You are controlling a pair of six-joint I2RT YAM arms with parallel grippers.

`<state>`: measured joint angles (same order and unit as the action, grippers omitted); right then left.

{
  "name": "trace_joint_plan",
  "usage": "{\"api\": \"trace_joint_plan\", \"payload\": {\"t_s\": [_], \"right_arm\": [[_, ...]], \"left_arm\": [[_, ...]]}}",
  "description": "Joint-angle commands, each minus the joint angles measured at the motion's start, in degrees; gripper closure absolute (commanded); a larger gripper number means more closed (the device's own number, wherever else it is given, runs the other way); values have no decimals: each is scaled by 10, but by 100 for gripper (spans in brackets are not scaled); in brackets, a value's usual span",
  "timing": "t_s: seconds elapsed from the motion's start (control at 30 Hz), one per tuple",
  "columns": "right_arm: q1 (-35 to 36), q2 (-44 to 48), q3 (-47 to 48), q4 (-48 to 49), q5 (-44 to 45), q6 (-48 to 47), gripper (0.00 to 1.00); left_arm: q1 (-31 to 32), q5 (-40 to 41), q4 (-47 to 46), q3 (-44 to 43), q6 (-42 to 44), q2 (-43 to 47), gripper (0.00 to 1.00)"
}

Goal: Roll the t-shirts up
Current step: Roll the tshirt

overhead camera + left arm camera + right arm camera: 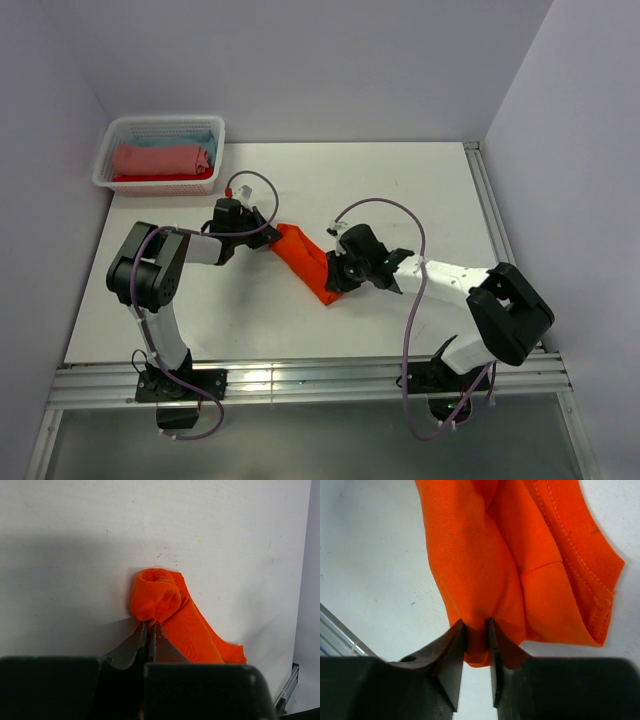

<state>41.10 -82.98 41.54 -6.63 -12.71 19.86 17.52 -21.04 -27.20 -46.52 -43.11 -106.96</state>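
One orange t-shirt (305, 262) lies bunched into a narrow, loosely rolled bundle near the middle of the white table (420, 190), running on a slant from far left to near right between the two arms. Its far-left end is curled into a rounded knob of cloth, which the left wrist view shows resting on the tabletop just past the fingertips. Its near-right end spreads into folds with a stitched hem along one side. The left gripper (266, 238) meets that curled end with its jaws pressed together, a thin edge of orange cloth nipped at their tips. The right gripper (335, 280) is at the other end. Its jaws stand narrow with a fold of the shirt squeezed between them, the cloth touching both fingers (455, 655) in the right wrist view. Well apart from all this, in the far left corner of the table, stands a white lattice basket (105, 168). It holds a salmon-pink roll (160, 159), with light blue cloth (203, 138) behind it and red cloth (150, 178) showing along the near side.
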Motion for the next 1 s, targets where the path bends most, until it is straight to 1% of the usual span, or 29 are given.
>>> {"api": "trace_joint_plan", "payload": {"t_s": [0.0,0.03,0.1,0.17,0.2,0.27,0.3,0.37,0.4,0.47,0.53,0.6,0.67,0.73,0.8,0.83,0.93,0.97], "right_arm": [[-19,4,11,5,-19,4,76],[-29,10,10,7,-33,6,80],[-55,25,9,14,-69,13,84],[-75,25,17,13,-93,14,90],[-82,23,20,11,-119,14,94],[-100,14,24,16,-156,18,99],[-106,3,23,26,-200,25,100],[-127,-11,21,42,-242,33,100],[-135,-20,21,47,-287,39,100],[-153,-49,10,82,-337,58,100],[-184,-85,3,95,-389,74,100],[-204,-97,1,94,-391,72,100],[-209,-94,-2,88,-374,70,100],[-212,-90,-3,78,-359,65,98],[-216,-86,0,50,-330,62,80],[-220,-80,-2,44,-320,62,66],[-224,-25,-22,48,-279,71,50],[-224,-8,-28,48,-262,72,28]], "left_arm": [[1,19,16,-15,22,21,100],[1,21,17,-13,22,22,100],[1,22,18,-10,24,24,100],[1,22,15,-6,26,28,100],[1,21,15,-6,26,30,100],[1,21,21,-5,29,33,100],[1,22,24,-8,30,35,100],[1,26,33,-10,33,39,100],[1,28,35,-10,34,40,100],[1,30,42,-13,36,43,99],[1,29,44,-16,39,44,100],[1,31,45,-15,39,45,99],[1,35,43,-10,38,47,100],[1,37,46,-5,39,51,100],[1,43,50,-2,38,53,100],[1,44,48,0,37,54,100],[1,51,47,10,27,63,100],[1,52,46,16,24,66,100]]}}
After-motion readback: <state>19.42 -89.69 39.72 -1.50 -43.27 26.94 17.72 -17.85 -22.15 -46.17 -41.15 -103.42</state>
